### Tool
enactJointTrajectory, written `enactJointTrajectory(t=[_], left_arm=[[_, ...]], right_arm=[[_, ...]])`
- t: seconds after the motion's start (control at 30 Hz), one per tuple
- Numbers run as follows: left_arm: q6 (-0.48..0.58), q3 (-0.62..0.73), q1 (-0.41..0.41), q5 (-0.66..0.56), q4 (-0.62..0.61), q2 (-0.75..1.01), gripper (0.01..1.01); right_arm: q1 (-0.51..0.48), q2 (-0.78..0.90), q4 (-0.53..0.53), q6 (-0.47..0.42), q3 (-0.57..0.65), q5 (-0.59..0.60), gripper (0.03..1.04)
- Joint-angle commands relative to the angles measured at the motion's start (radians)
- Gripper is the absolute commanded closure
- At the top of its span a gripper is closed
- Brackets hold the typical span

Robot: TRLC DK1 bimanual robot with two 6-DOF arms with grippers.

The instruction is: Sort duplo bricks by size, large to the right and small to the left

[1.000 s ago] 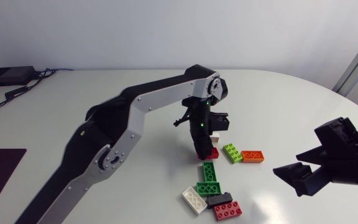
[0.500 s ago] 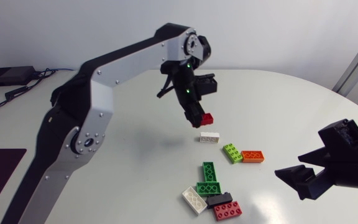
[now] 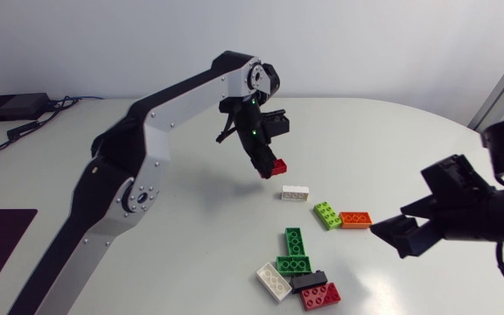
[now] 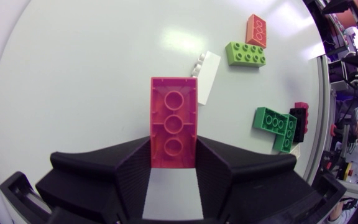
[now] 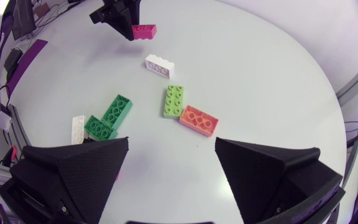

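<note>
The left gripper's fingers are clamped on the sides of a red brick, held above the table. In the head view, a white brick lies at its five o'clock. Farther along lie a lime brick and an orange brick, touching. The right gripper hangs at the orange brick's four o'clock, fingers wide apart.

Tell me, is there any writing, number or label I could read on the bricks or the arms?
None can be read.
The red brick in the left gripper, the white brick and the orange brick look plain; any stud marks are too small to tell.
No legible label on the left arm.
</note>
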Motion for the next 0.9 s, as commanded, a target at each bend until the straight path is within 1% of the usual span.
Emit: enactJointTrajectory(t=[0.0, 0.13, 0.2, 0.23, 0.27, 0.3, 0.33, 0.47, 0.53, 0.6, 0.73, 0.87], left_arm=[[-0.029, -0.066, 0.014, 0.011, -0.011, -0.094, 0.941], [-0.029, -0.214, 0.017, 0.018, 0.018, -0.199, 0.939], [-0.029, -0.327, 0.006, 0.02, 0.064, -0.257, 0.933], [-0.028, -0.395, -0.011, 0.02, 0.092, -0.289, 0.921], [-0.025, -0.453, -0.029, 0.021, 0.112, -0.314, 0.885], [-0.022, -0.514, -0.053, 0.028, 0.129, -0.332, 0.815], [-0.019, -0.565, -0.08, 0.028, 0.146, -0.341, 0.797], [-0.019, -0.671, -0.175, 0.028, 0.201, -0.329, 0.8], [-0.029, -0.68, -0.216, 0.028, 0.227, -0.318, 0.8], [-0.045, -0.643, -0.239, 0.029, 0.235, -0.289, 0.802], [-0.071, -0.519, -0.248, 0.026, 0.215, -0.197, 0.802], [-0.081, -0.467, -0.262, 0.024, 0.196, -0.15, 0.8]], right_arm=[[0.046, 0.119, 0.055, 0.035, 0.054, -0.002, 0.06], [0.105, 0.295, 0.121, 0.043, 0.131, 0.008, 0.06], [0.12, 0.336, 0.131, 0.046, 0.148, 0.008, 0.06], [0.129, 0.341, 0.141, 0.052, 0.145, 0.008, 0.06], [0.134, 0.341, 0.147, 0.056, 0.14, 0.011, 0.06], [0.134, 0.341, 0.152, 0.056, 0.136, 0.011, 0.06], [0.134, 0.342, 0.154, 0.056, 0.133, 0.011, 0.06], [0.101, 0.335, 0.154, 0.046, 0.111, 0.012, 0.06], [0.083, 0.316, 0.154, 0.038, 0.093, 0.012, 0.06], [0.068, 0.303, 0.154, 0.027, 0.076, 0.012, 0.06], [0.045, 0.275, 0.144, 0.018, 0.062, 0.011, 0.06], [0.032, 0.25, 0.132, 0.012, 0.054, 0.011, 0.06]])
